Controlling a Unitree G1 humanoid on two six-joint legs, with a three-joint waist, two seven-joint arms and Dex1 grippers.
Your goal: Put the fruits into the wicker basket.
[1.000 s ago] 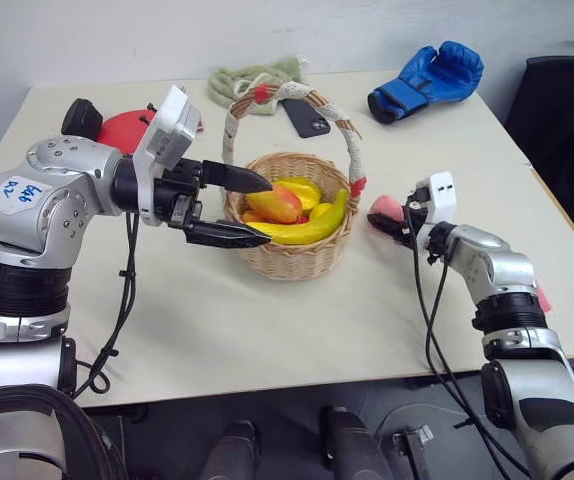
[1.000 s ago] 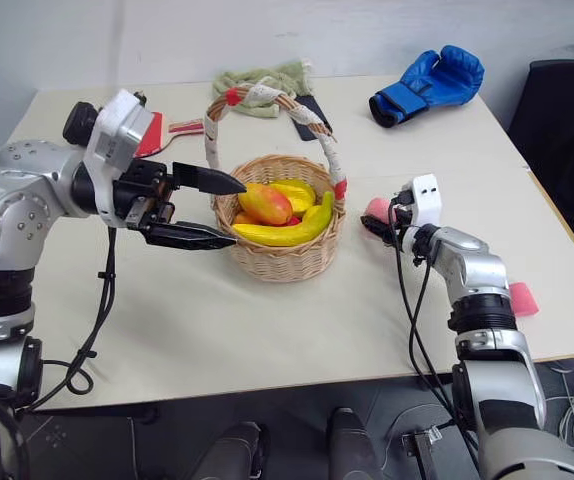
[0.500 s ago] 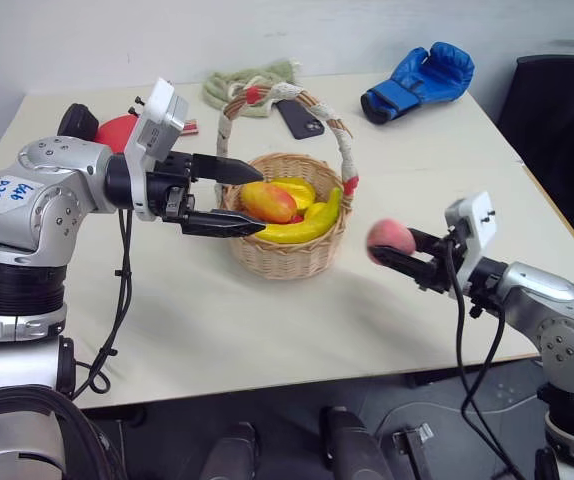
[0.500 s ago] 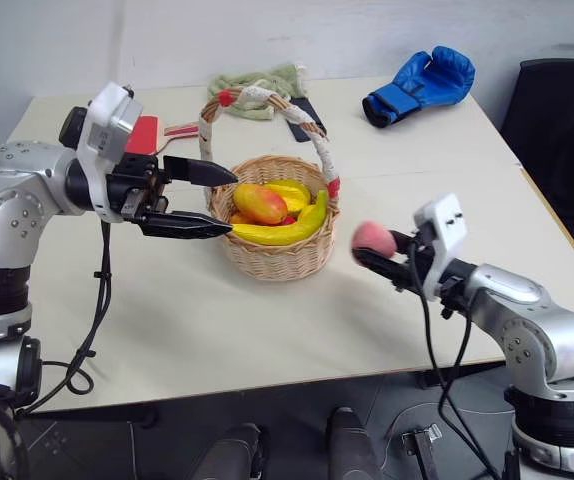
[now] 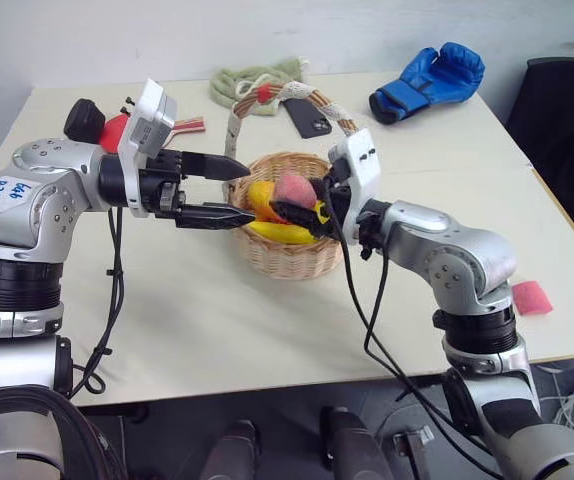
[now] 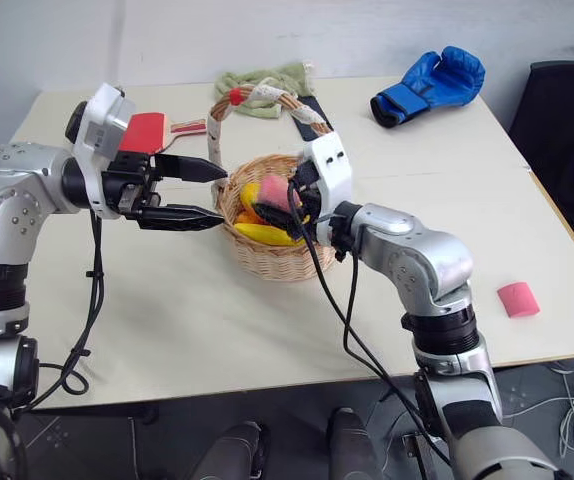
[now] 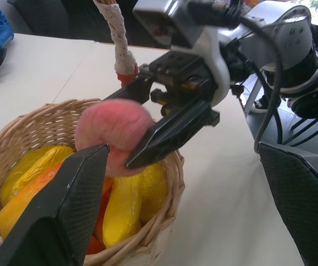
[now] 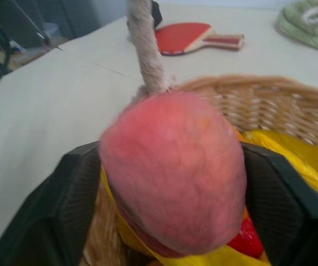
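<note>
The wicker basket stands mid-table, its corded handle arching over it. Inside lie a yellow banana and yellow and orange-red mango-like fruits. My right gripper reaches in over the basket's right rim, level, shut on the pink peach, which hangs just above the fruits. Black fingers press the peach on both sides. My left gripper is open with nothing in it, pointing at the basket's left rim beside the handle's foot.
A blue boxing glove, a phone and a green cloth lie at the back. A red paddle is behind my left arm. A small pink block sits near the right edge, a dark chair beyond it.
My right arm has swung left and up, carrying the peach from the table right of the basket to over its inside. The left gripper has hardly moved.
</note>
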